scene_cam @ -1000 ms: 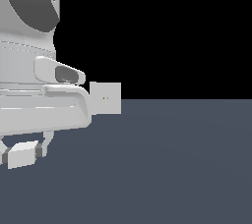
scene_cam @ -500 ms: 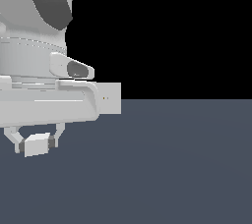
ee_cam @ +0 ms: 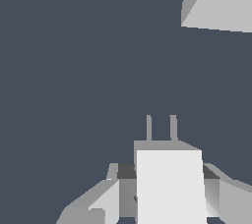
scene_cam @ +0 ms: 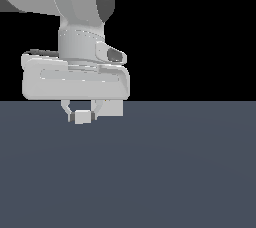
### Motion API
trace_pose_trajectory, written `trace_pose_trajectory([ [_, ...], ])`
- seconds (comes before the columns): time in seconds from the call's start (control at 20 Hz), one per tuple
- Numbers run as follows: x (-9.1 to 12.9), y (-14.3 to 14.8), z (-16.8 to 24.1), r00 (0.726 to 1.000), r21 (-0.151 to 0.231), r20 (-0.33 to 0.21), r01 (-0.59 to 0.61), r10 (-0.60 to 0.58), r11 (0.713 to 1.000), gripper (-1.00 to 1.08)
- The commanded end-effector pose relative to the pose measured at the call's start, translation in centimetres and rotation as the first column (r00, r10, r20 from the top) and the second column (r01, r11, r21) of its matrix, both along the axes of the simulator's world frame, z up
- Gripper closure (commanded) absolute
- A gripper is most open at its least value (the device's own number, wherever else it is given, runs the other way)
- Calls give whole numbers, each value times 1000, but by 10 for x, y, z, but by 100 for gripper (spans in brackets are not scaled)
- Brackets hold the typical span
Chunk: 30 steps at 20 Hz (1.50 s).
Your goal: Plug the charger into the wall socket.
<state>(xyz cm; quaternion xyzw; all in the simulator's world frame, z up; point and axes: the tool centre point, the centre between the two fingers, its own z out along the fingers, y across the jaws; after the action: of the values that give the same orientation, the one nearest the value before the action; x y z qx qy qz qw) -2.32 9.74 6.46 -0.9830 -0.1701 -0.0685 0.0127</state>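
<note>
Claw (scene_cam: 82,117) grips the small white boxy charger (scene_cam: 82,117), prongs leading. From it, the flat light-grey square wall socket (scene_cam: 114,108) lies near, toward 3 o'clock in the exterior view, partly hidden.

A small white boxy charger (ee_cam: 170,186) sits clamped between the pale grey fingers (ee_cam: 101,203) of the gripper (ee_cam: 167,201), its two thin prongs pointing away over the dark blue-grey floor (ee_cam: 74,70). Farther off stands the light-grey wall socket plate (ee_cam: 219,2), apart from the prongs.
</note>
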Motion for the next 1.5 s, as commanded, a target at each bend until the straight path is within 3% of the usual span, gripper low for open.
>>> trace_pose_trajectory([
  [0.0,16,-16,12,999,0,0,32,-32,999,108],
  [0.5,49,-50,36,995,-1,0,98,-98,995,108],
  [1.1,51,-50,35,995,-2,0,100,-100,995,108],
  [1.45,66,-47,35,995,-2,0,100,-100,995,108],
])
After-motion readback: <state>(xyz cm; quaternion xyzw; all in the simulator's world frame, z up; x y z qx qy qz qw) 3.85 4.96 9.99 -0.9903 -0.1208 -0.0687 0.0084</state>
